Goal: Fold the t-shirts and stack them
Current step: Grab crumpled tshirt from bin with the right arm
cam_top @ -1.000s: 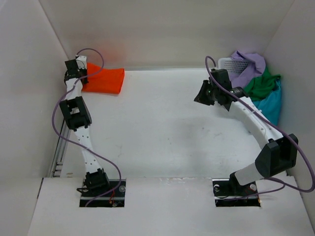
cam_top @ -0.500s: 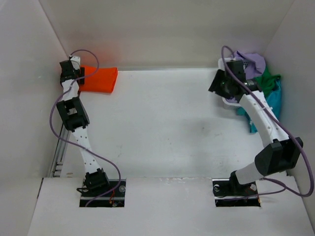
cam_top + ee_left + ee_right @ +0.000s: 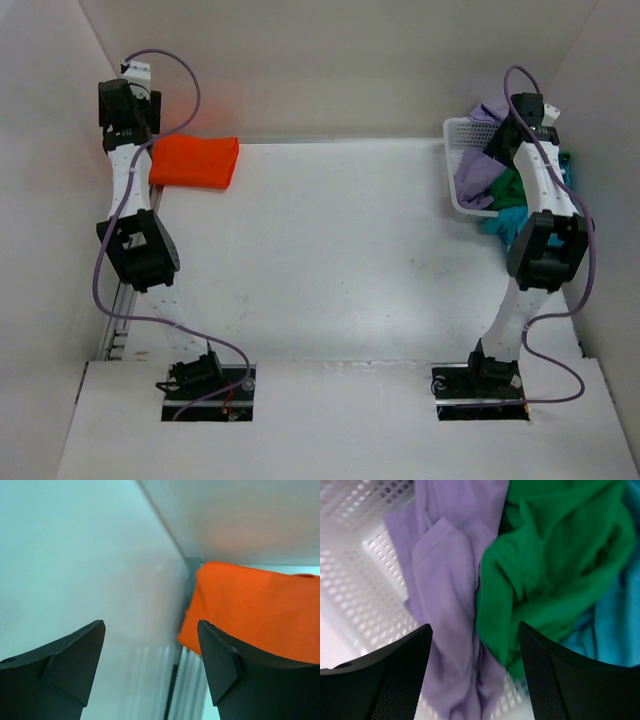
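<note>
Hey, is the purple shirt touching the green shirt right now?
Touching. The right wrist view shows the purple shirt pressed against the green shirt along one long edge, no gap between them.

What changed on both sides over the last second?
The left gripper released the orange t-shirt and rose toward the far-left corner, fingers open. The right gripper swung from before the basket to over it, above the lavender t-shirt, green t-shirt and teal t-shirt, fingers open. The orange t-shirt remains folded on the table.
</note>
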Motion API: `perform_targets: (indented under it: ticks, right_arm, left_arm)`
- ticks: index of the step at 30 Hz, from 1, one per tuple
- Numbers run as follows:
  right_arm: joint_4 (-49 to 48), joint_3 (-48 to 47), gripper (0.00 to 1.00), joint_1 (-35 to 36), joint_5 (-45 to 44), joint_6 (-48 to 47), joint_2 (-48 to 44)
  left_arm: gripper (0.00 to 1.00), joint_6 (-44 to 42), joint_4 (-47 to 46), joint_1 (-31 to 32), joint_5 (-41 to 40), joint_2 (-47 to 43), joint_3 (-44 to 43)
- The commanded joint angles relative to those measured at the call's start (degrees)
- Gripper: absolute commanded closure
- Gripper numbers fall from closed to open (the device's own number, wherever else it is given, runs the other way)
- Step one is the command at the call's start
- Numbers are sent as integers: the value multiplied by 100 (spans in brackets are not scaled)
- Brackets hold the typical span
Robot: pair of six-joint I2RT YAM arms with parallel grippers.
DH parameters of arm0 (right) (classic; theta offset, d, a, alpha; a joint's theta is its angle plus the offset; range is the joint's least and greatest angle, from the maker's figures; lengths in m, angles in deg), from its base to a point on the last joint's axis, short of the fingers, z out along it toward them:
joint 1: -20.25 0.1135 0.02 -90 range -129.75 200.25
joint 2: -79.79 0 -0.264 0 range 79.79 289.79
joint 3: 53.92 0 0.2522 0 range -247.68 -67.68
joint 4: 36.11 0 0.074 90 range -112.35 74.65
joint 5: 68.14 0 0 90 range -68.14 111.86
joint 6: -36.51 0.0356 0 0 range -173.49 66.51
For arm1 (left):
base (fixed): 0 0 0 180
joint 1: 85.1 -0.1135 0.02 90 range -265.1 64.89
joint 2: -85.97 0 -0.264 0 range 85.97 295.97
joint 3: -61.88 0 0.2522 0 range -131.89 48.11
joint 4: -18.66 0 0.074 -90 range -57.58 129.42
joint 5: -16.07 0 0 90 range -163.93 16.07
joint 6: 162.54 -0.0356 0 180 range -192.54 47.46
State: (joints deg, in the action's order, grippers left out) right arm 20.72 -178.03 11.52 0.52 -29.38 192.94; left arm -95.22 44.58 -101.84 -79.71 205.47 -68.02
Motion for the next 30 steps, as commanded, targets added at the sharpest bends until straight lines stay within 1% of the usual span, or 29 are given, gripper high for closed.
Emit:
perform_targets:
  ticks: [1, 4, 6, 7, 8, 9, 10, 11, 14, 16, 17, 20, 23, 24, 25, 26, 28, 29, 30]
  right_arm:
    - [-281, -646, 26, -72, -317, -135, 524]
    - [-457, -664, 27, -186, -564, -118, 858]
    - [-431, -725, 32, -256, -547, -118, 1121]
    - [-396, -725, 41, -291, -512, -101, 1218]
    - [-387, -673, 59, -318, -502, -57, 1236]
    - [-422, -594, 70, -318, -528, -30, 1193]
    - [-518, -463, 87, -318, -581, 5, 1071]
    - [-702, -270, 100, -292, -721, -56, 843]
    - [-966, -41, 100, -257, -1072, -293, 412]
    - [-1421, 353, 100, -38, -1397, -591, -341]
    - [-1563, 460, 100, 24, -1442, -653, -546]
    - [-2239, 882, 100, 366, -1592, -1013, -1563]
    - [-3013, 1076, 100, 876, -1846, -1593, -2619]
    - [-3093, 1076, 100, 938, -1882, -1655, -2718]
    - [-3468, 1007, 100, 1357, -1978, -2021, -3188]
    - [-3637, 954, 100, 1561, -2005, -2182, -3376]
    - [-4068, 770, 100, 2201, -2023, -2577, -3789]
    - [-4339, 560, 100, 2744, -2032, -2883, -3974]
    - [-4473, 393, 100, 3141, -2040, -3069, -4045]
  left_arm:
    - [26, 71, 303, 332, 138, -445, 907]
    - [26, -9, 514, 613, 191, -778, 1583]
    - [26, 0, 646, 763, 183, -919, 1830]
    - [27, 9, 725, 816, 174, -972, 1892]
    - [27, 26, 796, 860, 174, -1025, 1936]
    - [27, 35, 822, 886, 165, -1052, 1946]
    - [27, 61, 875, 912, 156, -1087, 1946]
    - [27, 62, 919, 930, 139, -1113, 1937]
    - [27, 70, 1016, 974, 130, -1175, 1919]
    - [27, 105, 1121, 1070, 130, -1289, 2007]
    - [26, 123, 1130, 1106, 139, -1341, 2086]
    - [26, 132, 1122, 1255, 165, -1578, 2393]
    - [25, 149, 1078, 1352, 183, -1842, 2621]
    - [25, 149, 1078, 1361, 183, -1869, 2631]
    - [25, 176, 1078, 1387, 183, -1974, 2683]
    - [25, 176, 1078, 1396, 200, -2018, 2710]
    - [24, 185, 1078, 1396, 209, -2115, 2728]
    - [24, 211, 1069, 1396, 209, -2185, 2737]
    - [24, 237, 1069, 1387, 218, -2229, 2754]
